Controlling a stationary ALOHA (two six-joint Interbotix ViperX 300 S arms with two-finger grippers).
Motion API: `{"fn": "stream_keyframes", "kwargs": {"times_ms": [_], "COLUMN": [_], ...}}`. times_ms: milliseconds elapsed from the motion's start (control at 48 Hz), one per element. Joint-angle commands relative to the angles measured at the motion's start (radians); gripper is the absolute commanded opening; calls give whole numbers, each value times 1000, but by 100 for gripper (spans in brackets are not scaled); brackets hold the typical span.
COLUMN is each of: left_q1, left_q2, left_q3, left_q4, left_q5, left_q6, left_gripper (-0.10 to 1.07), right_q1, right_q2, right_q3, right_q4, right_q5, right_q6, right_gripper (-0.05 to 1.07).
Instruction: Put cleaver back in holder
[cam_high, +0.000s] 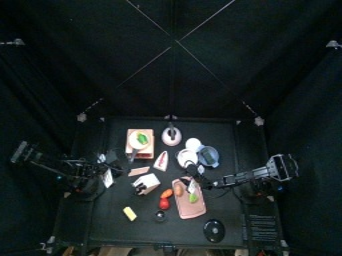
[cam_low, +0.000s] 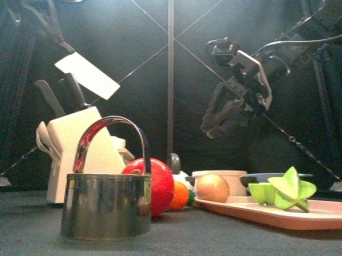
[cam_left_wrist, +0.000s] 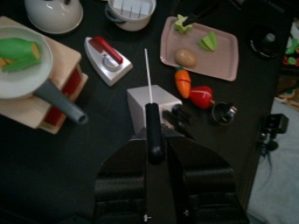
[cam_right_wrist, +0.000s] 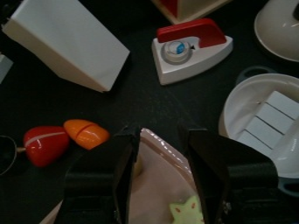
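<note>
Nearest the front edge stands a steel cup (cam_low: 107, 195), with a tomato (cam_low: 156, 185) and a pink tray (cam_low: 274, 213) of cut fruit close behind it on the tabletop (cam_low: 27, 225); to the left of the cup rises the white holder (cam_low: 78, 150), dark handles already sticking up from it.

Up to the left of the holder hangs the cleaver (cam_low: 87, 75), its pale blade tilted in the air, clear of the block; the left claw (cam_left_wrist: 155, 156) has its jaws closed on the black handle, and from its wrist the blade (cam_left_wrist: 149, 83) runs straight out ahead as a thin edge-on line; so the long axis lies along the claw's own reach, and the holder (cam_left_wrist: 156, 103) sits ahead and to the right of the blade.

Farther back and to the right, the right claw (cam_low: 238, 100) hangs over the tray with jaws spread wide and nothing between them; it is well apart from the block.

My guess is the coming move is both arms': the right claw closes over the tray, and the cleaver's tip must tilt down toward a free slot in the holder's top, the blade lined up with that slot; which slot is free I cannot make out.
</note>
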Motion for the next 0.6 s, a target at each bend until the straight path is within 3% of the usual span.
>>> {"fn": "stream_keyframes", "kwargs": {"times_ms": [0, 167, 333, 583], "left_q1": [-98, -218, -225, -227], "left_q2": [18, 49, 58, 60], "left_q3": [-28, -58, -71, -52], "left_q4": [32, 58, 58, 12], "left_q5": [74, 137, 265, 268], "left_q6": [-84, -175, -221, -272], "left_gripper": [45, 45, 45, 45], "right_q1": [-8, -25, -26, -35], "right_q2": [8, 55, 110, 210], "right_q3": [-46, -103, -167, -261], "right_q4": [-6, -26, -51, -64], "right_q5": [-14, -20, -35, -44], "right_q6": [2, 3, 3, 2], "right_gripper": [78, 78, 77, 65]}}
